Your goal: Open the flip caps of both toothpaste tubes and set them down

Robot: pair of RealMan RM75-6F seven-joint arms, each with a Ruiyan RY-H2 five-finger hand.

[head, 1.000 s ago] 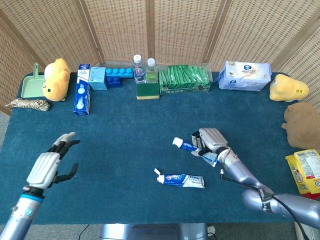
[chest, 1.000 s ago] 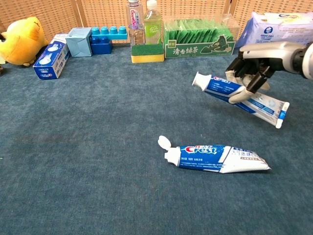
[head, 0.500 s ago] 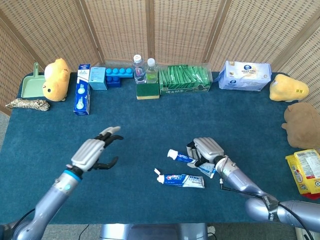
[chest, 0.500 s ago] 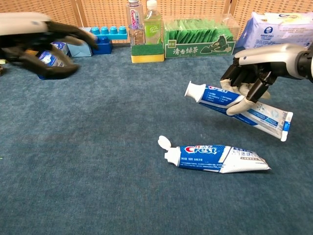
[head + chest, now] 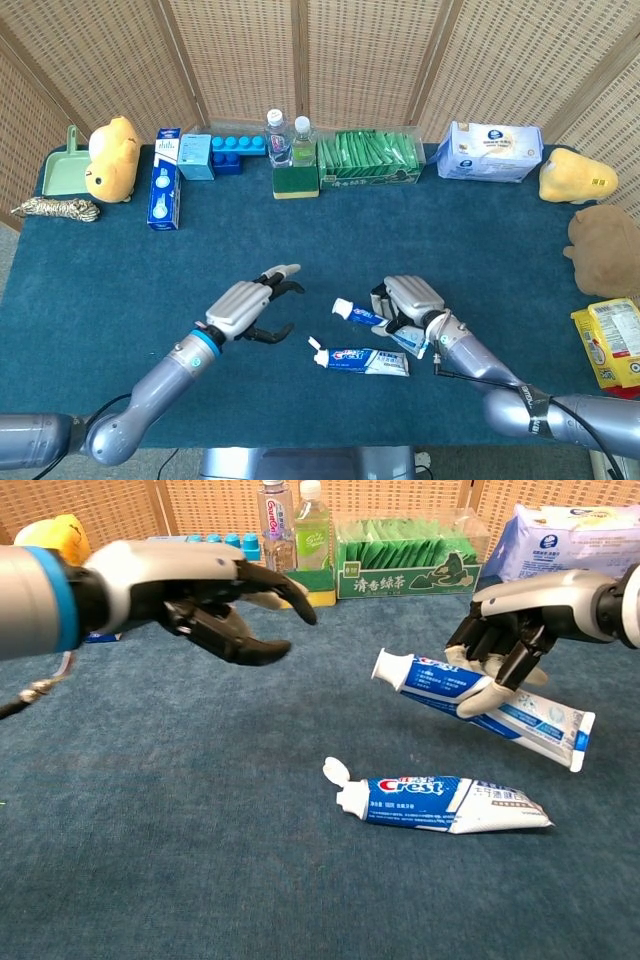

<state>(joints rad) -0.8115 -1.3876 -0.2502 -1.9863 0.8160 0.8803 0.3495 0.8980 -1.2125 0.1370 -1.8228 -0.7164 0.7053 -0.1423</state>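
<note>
My right hand [image 5: 408,300] [image 5: 505,640] grips a blue-and-white toothpaste tube [image 5: 470,691] [image 5: 372,317] above the cloth, with its closed white cap [image 5: 386,666] pointing left. A second toothpaste tube [image 5: 443,800] [image 5: 365,360] lies flat on the blue cloth below it, its flip cap [image 5: 337,771] open at the left end. My left hand [image 5: 248,309] [image 5: 215,595] hovers open to the left of the held tube's cap, fingers spread and reaching toward it, a short gap away.
Along the back stand a light-bulb box [image 5: 164,192], blue blocks [image 5: 232,151], two bottles [image 5: 288,138] behind a sponge, a green packet box [image 5: 368,160] and a wipes pack [image 5: 490,152]. Plush toys [image 5: 110,157] [image 5: 576,176] sit at both sides, snacks [image 5: 612,342] at right.
My left hand has swept right across the table toward the held tube's cap. My right hand has shifted the tube slightly left and toward the lying tube.
</note>
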